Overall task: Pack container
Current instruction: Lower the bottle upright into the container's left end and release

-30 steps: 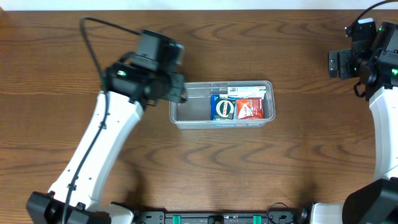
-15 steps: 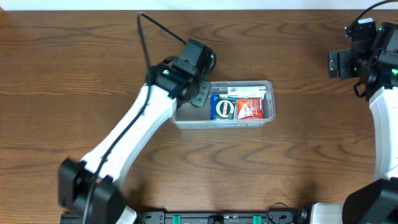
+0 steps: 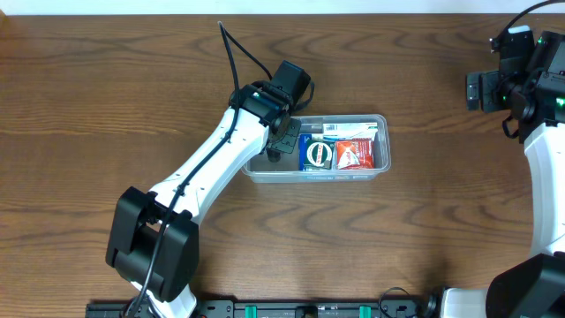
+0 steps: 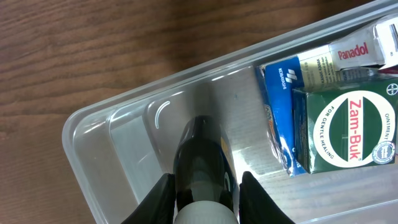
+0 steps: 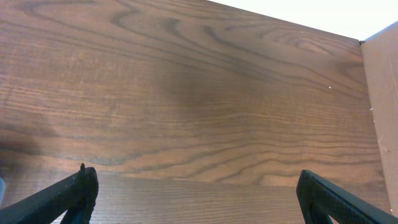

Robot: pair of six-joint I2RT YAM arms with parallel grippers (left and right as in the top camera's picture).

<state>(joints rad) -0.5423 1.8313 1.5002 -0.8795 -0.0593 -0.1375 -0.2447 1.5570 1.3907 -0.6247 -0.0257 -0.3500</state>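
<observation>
The clear plastic container sits mid-table. Its right part holds a green Zam-Buk box, a red packet, a blue packet and a white Panadol box. My left gripper is over the container's left, bare part and is shut on a dark bottle with a pale label, held over the floor of the tub next to the blue packet. My right gripper is open and empty, far right above bare wood.
The brown wooden table lies all round the container. The right arm is at the far right edge. A pale wall edge shows in the right wrist view.
My left arm has come down over the container's left part, carrying the bottle. The right arm has not moved.
</observation>
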